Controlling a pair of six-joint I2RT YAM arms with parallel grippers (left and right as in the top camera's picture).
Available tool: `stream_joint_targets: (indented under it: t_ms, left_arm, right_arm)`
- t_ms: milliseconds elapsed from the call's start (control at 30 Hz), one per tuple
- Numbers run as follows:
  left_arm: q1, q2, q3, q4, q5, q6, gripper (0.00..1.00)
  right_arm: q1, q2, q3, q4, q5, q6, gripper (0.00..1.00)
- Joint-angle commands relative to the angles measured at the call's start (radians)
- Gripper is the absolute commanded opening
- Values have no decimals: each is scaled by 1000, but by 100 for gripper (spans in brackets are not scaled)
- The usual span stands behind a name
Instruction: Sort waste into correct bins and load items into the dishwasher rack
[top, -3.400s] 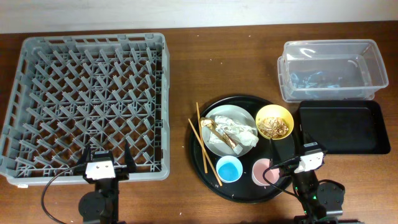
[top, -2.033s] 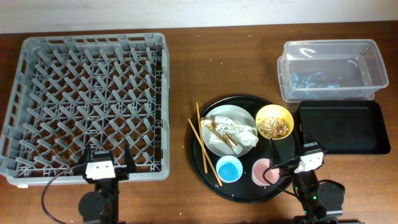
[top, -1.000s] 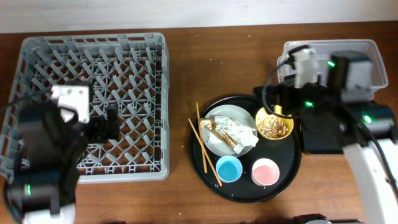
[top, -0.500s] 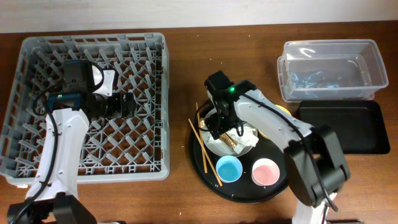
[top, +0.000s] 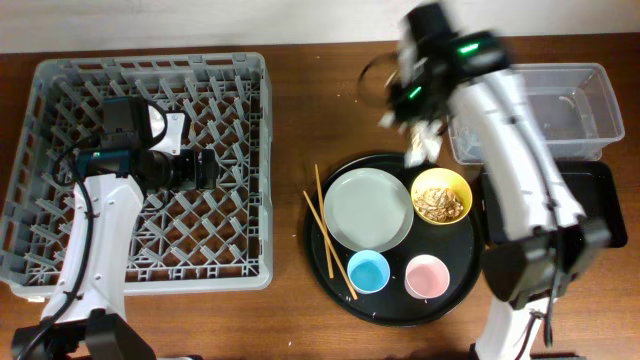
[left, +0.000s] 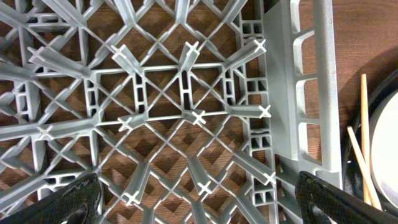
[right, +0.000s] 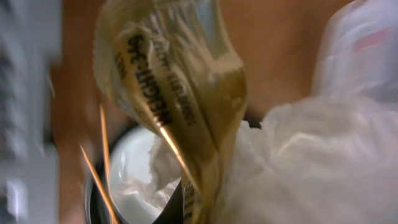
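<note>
Right gripper (top: 413, 115): high above table near clear tub (top: 560, 110), pinching gold wrapper (right: 180, 81) with white tissue (right: 292, 162); fingers hidden behind load. Left gripper (left: 196, 199): spread wide over dishwasher rack (top: 60, 200). Grey plate (top: 368, 208): on round black tray (top: 400, 305), beside yellow bowl (top: 441, 196).

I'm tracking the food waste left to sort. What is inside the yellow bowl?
The yellow bowl holds beige-brown food scraps, heaped around its middle. They cover the bowl's bottom, so anything lying beneath them cannot be seen.
</note>
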Motion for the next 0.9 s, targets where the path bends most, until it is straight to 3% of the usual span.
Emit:
stream_joint_targets:
  t_ms: [0,67,100,167,267,300,367,400,467,567,633,667,700,800,867]
  left_arm:
    - [1,-7,12,3,-14,-9,99]
    - [1,-7,12,3,-14,-9,99]
    - [1,-7,12,3,-14,-9,99]
    - [1,-7,12,3,-14,-9,99]
    - [1,-7,12,3,-14,-9,99]
    - [0,-7,12,2,-14,-9,99]
    - [-1,-7,12,2,-13,-9,99]
    - [-1,-7,12,2,-13,-9,99]
    - [-1,-7,12,3,-14,-9,99]
    - [-1,-7,21,5,-13,-10,99]
    - [-1,-22,73,-7,-5,-20,99]
    - [-1,-37,116,-13,-5,-29,99]
    - [-1,-59,150,-13,-6,-29,99]
    - [-1,-70,154,-61,-100,-29,99]
    - [4,-70,154,-109,-172,-28,99]
  right_arm:
    - [-245,-10,85,48,13,199,4]
    - [-455,57,81,185,16,455,4]
    - [-487,90,81,230,24,516,4]
    - [-512,193,81,303,97,610,4]
    - [-509,293,81,371,88,610,4]
    - [-509,295,81,380,87,610,13]
    - [-512,294,84,394,79,592,77]
    - [-518,290,102,397,13,489,96]
    - [-525,278,149,361,-37,413,98]
    - [-520,194,375,66,-237,132,99]
    - [-470,144,480,-188,-295,86,91]
    - [-414,120,489,-280,-293,39,81]
    - [-290,109,463,-330,-275,18,68]
    - [-61,107,338,-330,-129,78,68]
    - [-11,35,124,-330,-118,78,69]
